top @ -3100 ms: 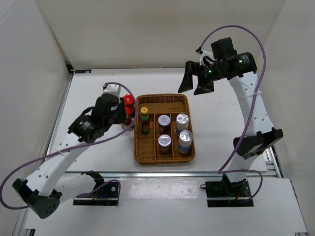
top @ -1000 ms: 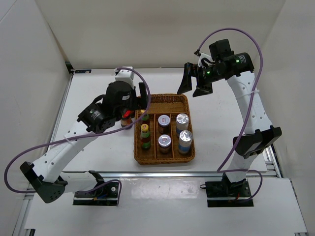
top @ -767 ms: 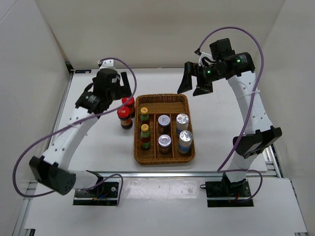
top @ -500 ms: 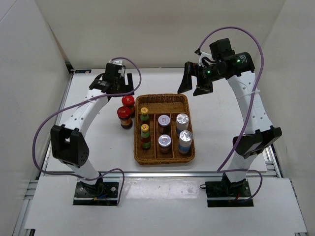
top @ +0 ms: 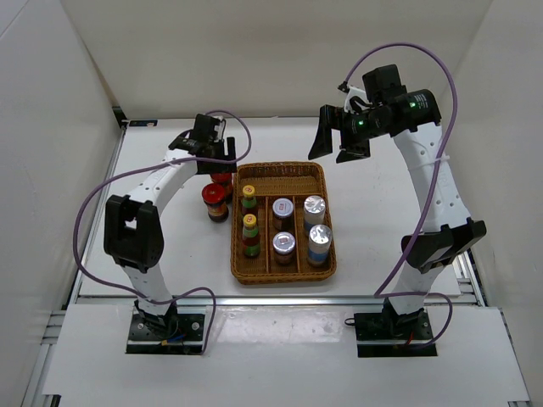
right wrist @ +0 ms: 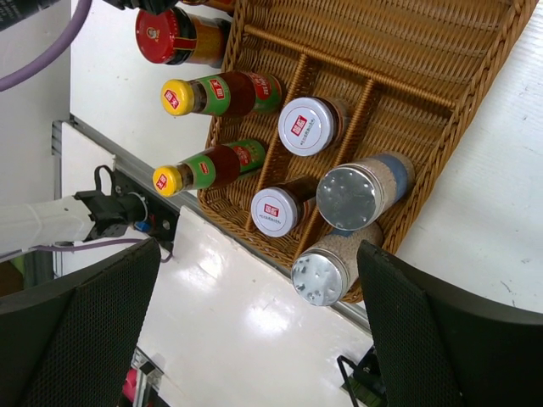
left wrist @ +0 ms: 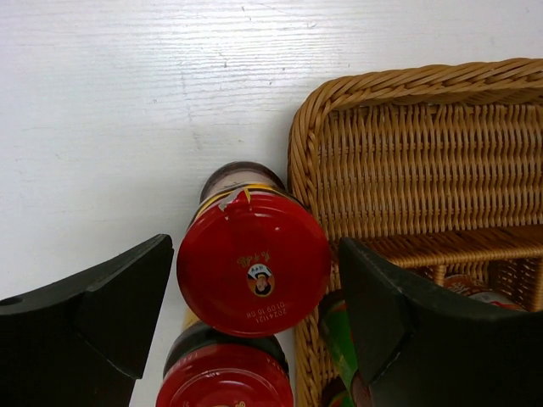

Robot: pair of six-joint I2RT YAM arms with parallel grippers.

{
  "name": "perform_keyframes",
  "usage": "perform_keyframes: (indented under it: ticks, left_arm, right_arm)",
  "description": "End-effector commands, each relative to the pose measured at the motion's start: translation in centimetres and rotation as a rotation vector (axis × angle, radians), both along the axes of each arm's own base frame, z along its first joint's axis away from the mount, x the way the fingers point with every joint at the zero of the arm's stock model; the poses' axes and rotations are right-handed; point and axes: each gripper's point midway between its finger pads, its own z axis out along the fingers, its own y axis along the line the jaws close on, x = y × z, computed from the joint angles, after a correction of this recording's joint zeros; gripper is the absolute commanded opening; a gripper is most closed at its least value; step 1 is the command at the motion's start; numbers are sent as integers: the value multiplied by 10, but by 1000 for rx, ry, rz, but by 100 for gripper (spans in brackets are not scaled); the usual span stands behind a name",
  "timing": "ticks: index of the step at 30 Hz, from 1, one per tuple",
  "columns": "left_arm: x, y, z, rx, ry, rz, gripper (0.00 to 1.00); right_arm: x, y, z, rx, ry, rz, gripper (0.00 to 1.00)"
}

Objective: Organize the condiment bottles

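— Where was the left pincer (left wrist: pixel 256 246) when you looked?

— Down over the far red-lidded jar (left wrist: pixel 253 263), which stood upright on the tabletop (top: pixel 382 220) just beside the far left corner of the wicker tray (top: pixel 284 276). Its jaws were apart, one on either side of the lid. On the tray side I saw a thin gap. On the other side I couldn't tell whether the finger (left wrist: pixel 102 314) touched the lid.

— And the other red one?

— The near red-lidded jar (top: pixel 215 201) stood right next to the first, also outside the tray, on its left.

— What sat in the tray?

— It had three lanes. In the left lane were two yellow-capped bottles (top: pixel 248 203) (top: pixel 250 233), one behind the other. In the middle lane were two white-capped jars (top: pixel 282 212) (top: pixel 283 246). In the right lane were two silver-topped jars (top: pixel 315 208) (top: pixel 320 242). All of them were upright.

— What about the right arm?

— The right pincer (top: pixel 329 154) hung high above the tray's far right corner, well clear of the bottles. Its jaws were spread wide with nothing between them.
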Motion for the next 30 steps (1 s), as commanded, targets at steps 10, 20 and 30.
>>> perform_keyframes:
  ticks: [10,20,30]
  left_arm:
    - [23,-5,32,-36,-86,-3,18]
    - [51,5,138,-24,-335,49,11]
    - [61,-92,208,-146,-491,-155,11]
  right_arm:
    - [-48,-20,3,-57,121,5,100]
    - [-48,-20,1,-60,129,5,100]
    - [-54,-21,0,-57,142,10,100]
